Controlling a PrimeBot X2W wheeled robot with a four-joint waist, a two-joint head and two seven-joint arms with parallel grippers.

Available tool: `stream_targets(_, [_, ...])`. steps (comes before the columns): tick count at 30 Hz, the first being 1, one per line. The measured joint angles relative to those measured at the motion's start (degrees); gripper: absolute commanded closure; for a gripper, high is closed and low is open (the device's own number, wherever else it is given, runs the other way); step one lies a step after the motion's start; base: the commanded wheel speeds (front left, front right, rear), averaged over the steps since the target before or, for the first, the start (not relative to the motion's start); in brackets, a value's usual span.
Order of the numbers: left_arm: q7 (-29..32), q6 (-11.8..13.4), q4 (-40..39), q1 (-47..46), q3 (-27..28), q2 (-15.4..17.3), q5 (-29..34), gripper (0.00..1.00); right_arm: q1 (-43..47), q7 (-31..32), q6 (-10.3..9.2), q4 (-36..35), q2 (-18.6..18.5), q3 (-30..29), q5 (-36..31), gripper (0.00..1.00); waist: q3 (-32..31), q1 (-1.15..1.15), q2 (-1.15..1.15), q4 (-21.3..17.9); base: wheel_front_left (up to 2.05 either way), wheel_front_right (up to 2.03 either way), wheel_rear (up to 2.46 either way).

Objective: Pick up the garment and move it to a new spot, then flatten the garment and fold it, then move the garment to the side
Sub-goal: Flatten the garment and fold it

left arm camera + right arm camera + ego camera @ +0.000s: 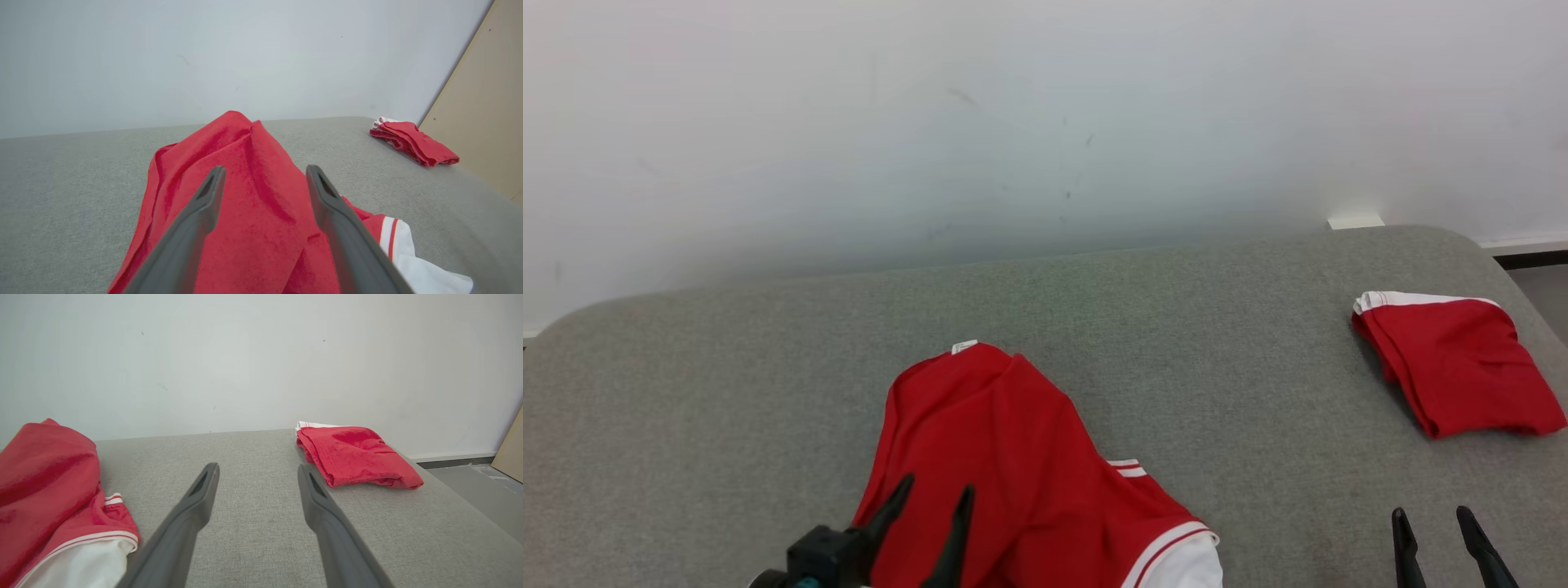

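Note:
A crumpled red garment (1013, 457) with white, red-striped trim lies heaped on the grey surface at the lower middle; it also appears in the left wrist view (245, 192) and at the left of the right wrist view (49, 477). My left gripper (929, 500) is open just over its near left part, fingers spread with nothing between them (263, 173). My right gripper (1431, 523) stands open over bare surface at the lower right (257, 471), well apart from the garment.
A second red garment (1458, 363), folded, with a white band, lies near the right edge of the grey padded surface (768, 367). A white wall rises behind the surface. Floor and a tan board (486, 102) lie beyond the right edge.

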Motion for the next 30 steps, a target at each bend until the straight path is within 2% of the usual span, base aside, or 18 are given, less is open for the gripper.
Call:
stream_targets(7, [0.0,2.0,1.7,7.0,11.1,-4.1,7.1,0.0,-0.2,0.0,0.0,-1.9,0.1,0.9,0.4,0.0,-0.5,0.0,0.0,2.5,0.0,0.0,0.0])
stream_targets(11, [0.0,1.1,2.7,11.2,17.0,-7.3,12.2,0.0,-0.1,0.0,0.0,0.3,0.3,1.9,0.4,0.0,-0.5,0.0,0.0,3.0,0.0,0.0,0.0])
stream_targets(20, [0.0,-5.1,5.6,15.2,26.1,-13.6,18.8,0.0,-0.4,0.0,0.0,6.0,0.8,4.3,1.5,0.0,0.0,0.0,0.0,3.0,0.0,0.0,0.0])
stream_targets(25, [0.0,-8.9,6.3,15.4,28.8,-15.6,21.2,0.0,-1.3,0.0,0.0,6.3,0.9,4.7,1.6,0.0,0.2,0.0,0.0,3.1,0.0,0.0,0.0])
stream_targets(30, [0.0,-11.2,7.0,15.4,30.9,-17.1,23.4,0.0,-1.6,0.0,0.0,6.1,0.9,4.8,1.4,0.0,0.1,0.0,0.0,3.3,0.0,0.0,0.0])
